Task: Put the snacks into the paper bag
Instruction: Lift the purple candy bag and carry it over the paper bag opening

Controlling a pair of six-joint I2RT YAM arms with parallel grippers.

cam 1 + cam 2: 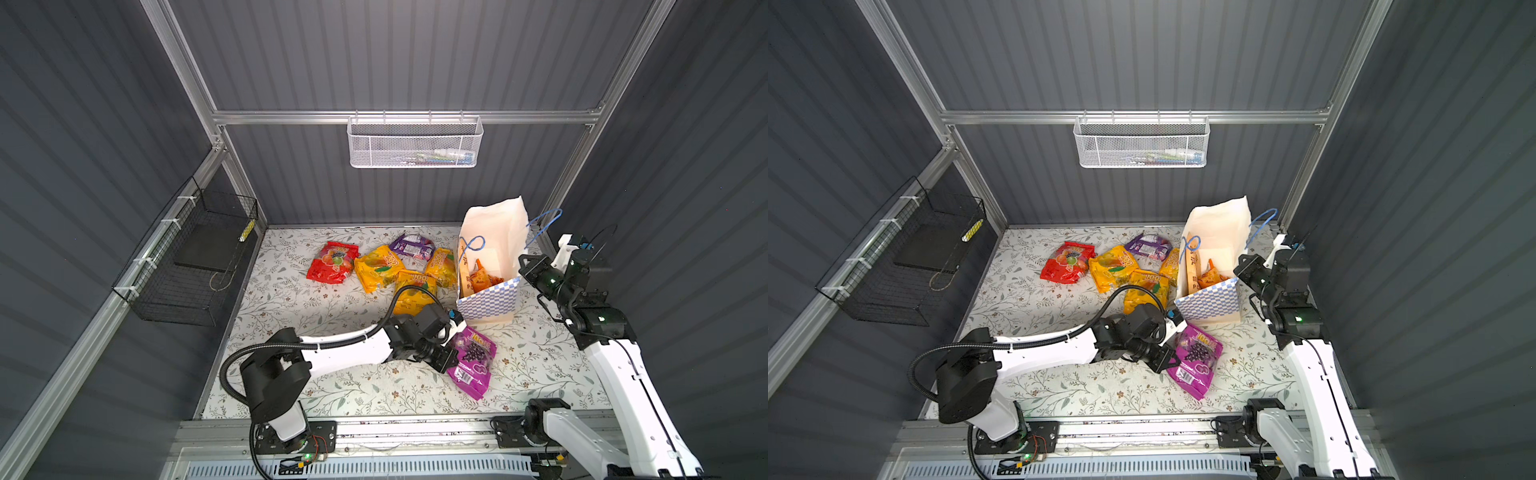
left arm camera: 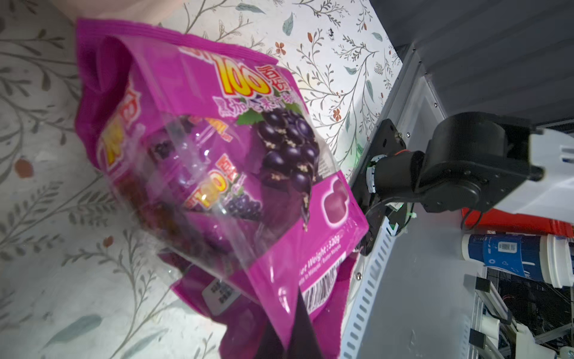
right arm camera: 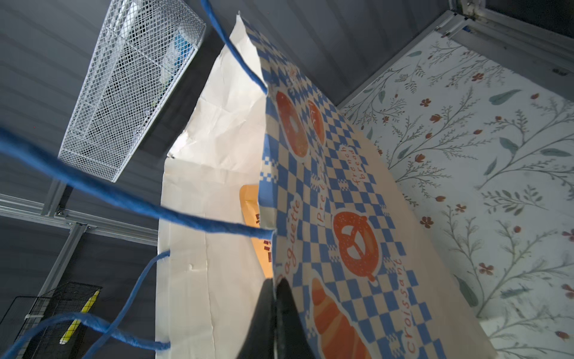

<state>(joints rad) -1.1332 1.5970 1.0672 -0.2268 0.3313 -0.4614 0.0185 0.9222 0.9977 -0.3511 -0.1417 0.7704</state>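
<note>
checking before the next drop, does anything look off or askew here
The paper bag is out of shape: the right tool pinches its rim, and its back wall is visibly creased. The purple grape packet lies askew, pinched at one edge by the left tool. Nothing looks spilled.

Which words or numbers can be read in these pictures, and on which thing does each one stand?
"100": purple packet, large yellow digits.
"Weight : 320g": same packet, beside its barcode.
"french bread": paper bag, outer wall.
"Croissant": paper bag, outer wall.
"aguette" and "Pre": paper bag, both cut off at the fold.
"100": yellow-orange packet, in a top view.
Too blurred to read: the Chinese characters and small print on the purple packet.
</note>
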